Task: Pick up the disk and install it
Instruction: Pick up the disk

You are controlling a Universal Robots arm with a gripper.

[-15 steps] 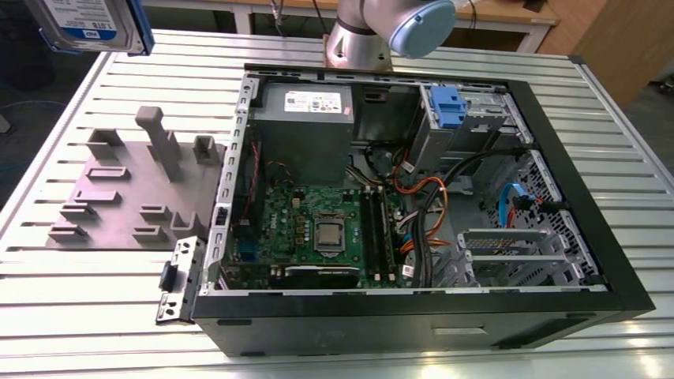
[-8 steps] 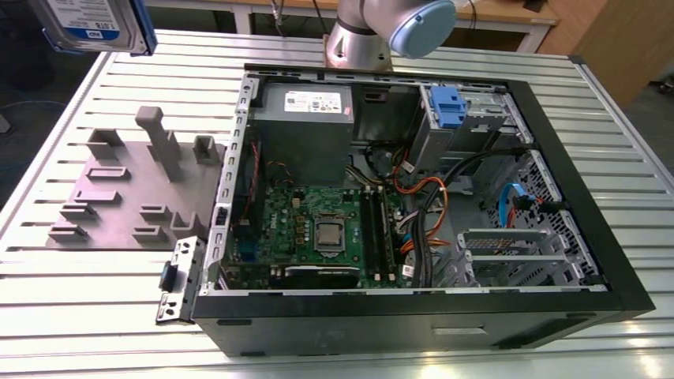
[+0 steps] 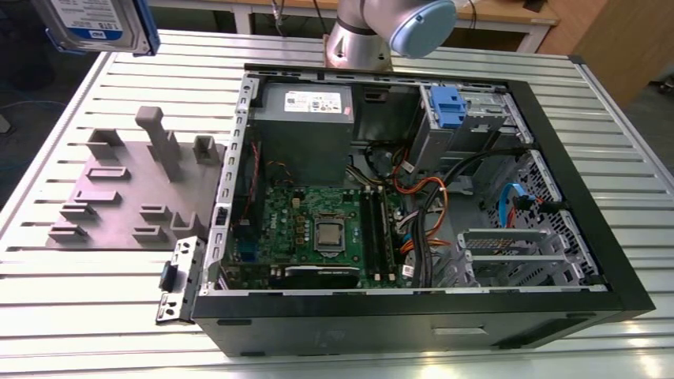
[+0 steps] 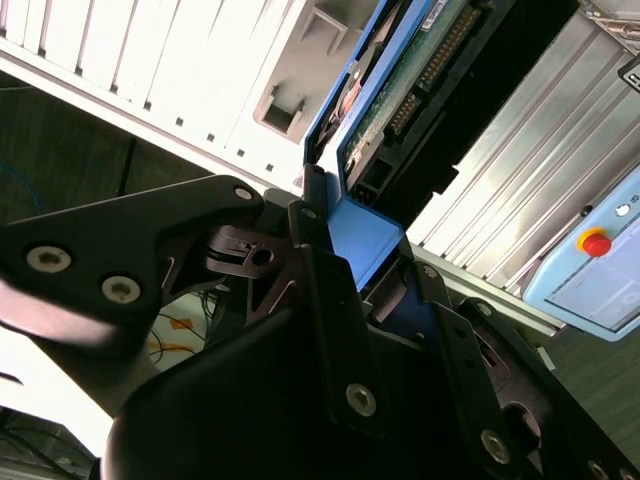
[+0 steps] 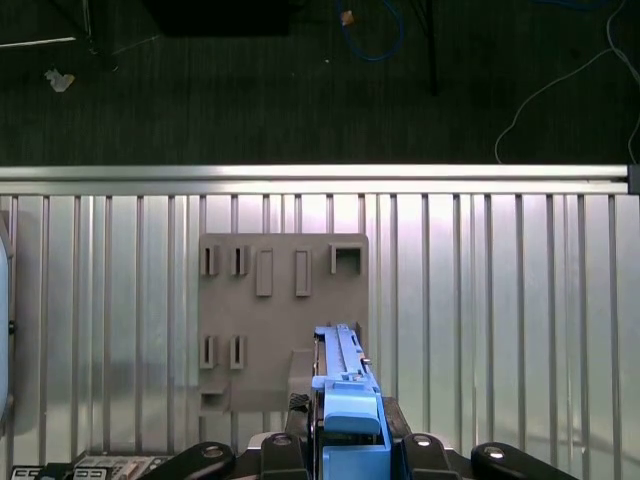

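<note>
Blue-framed disk [image 5: 345, 400] clamped by the gripper [image 4: 365, 248]; raised over grey slotted plate [image 5: 270, 310].

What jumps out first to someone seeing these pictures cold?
The open computer case, motherboard and cables exposed, dominates the slatted table. At the exterior view's upper left the blue-framed disk hangs clamped in the tool. A grey fixture plate lies beside the case.

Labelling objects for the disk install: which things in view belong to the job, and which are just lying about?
Job:
- disk, gripped in the hand
- open computer case

Lying about:
- grey holder plate on the table
- power supply in the case
- blue clip in the case
- pendant with red button
</note>
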